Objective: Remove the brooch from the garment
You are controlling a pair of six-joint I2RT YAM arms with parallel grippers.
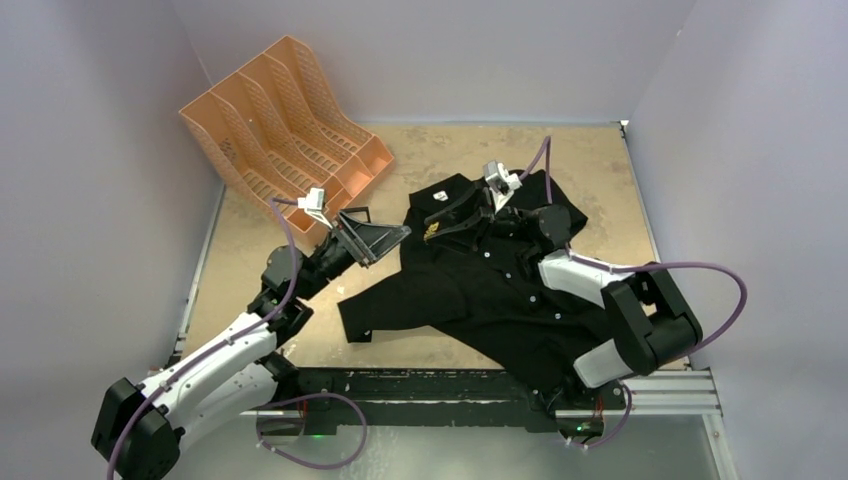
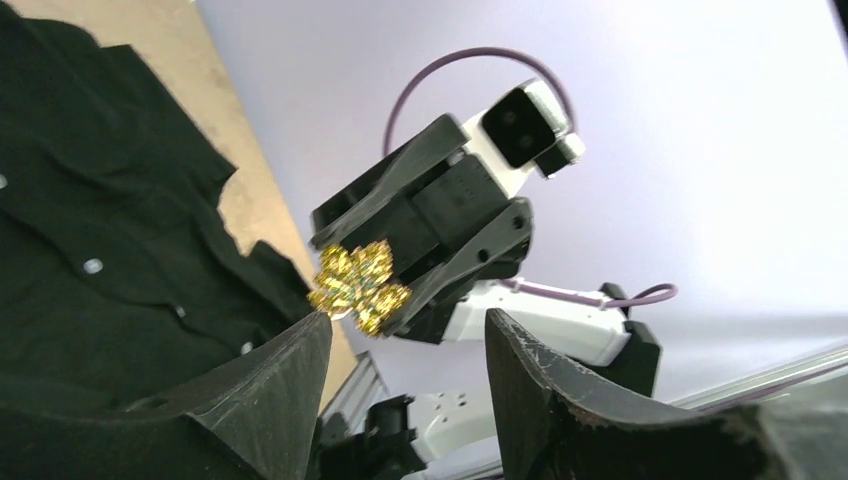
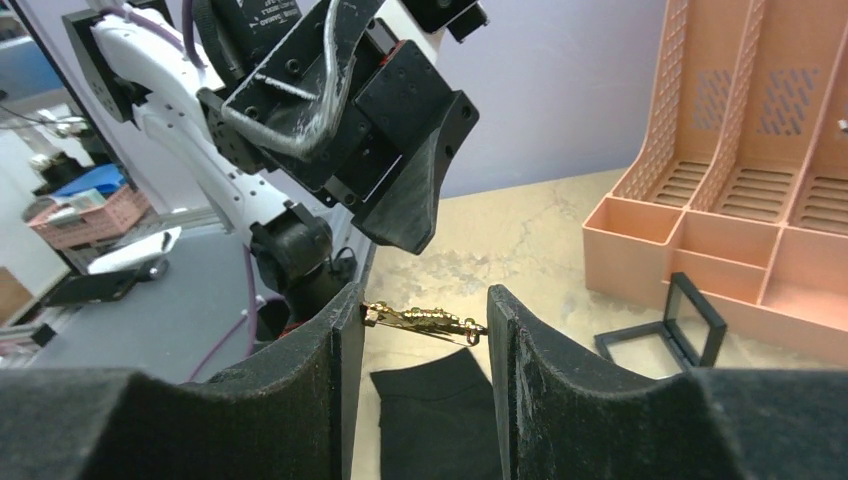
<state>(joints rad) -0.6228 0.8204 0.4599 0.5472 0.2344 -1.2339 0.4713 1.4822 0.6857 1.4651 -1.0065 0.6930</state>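
While one gold leaf-shaped brooch (image 3: 420, 320) is pinched edge-on between the two fingers of the right gripper (image 3: 425, 296), it is seen just above centre in the top view, over the collar end of the shirt. One black short-sleeved shirt (image 1: 480, 295) is spread across the middle of the tan table (image 1: 450, 150). In the right wrist view bare table and a fold of black cloth are seen below the brooch. Whether the pin is wholly free of the fabric cannot be told.

The jaws of the left gripper (image 2: 408, 325) are held spread, with nothing between them. This gripper is placed just left of the brooch in the top view, near it but apart from it. In the left wrist view the brooch is seen at centre, clamped in the right gripper's jaws. Four small white buttons (image 2: 92, 266) can be counted on the shirt at the left of that frame.

One orange file organizer (image 1: 285, 115) is stood at the upper left of the top view; three of its compartments are shown in the right wrist view. One small black rectangular frame (image 3: 665, 330) is set on the table in front of it.
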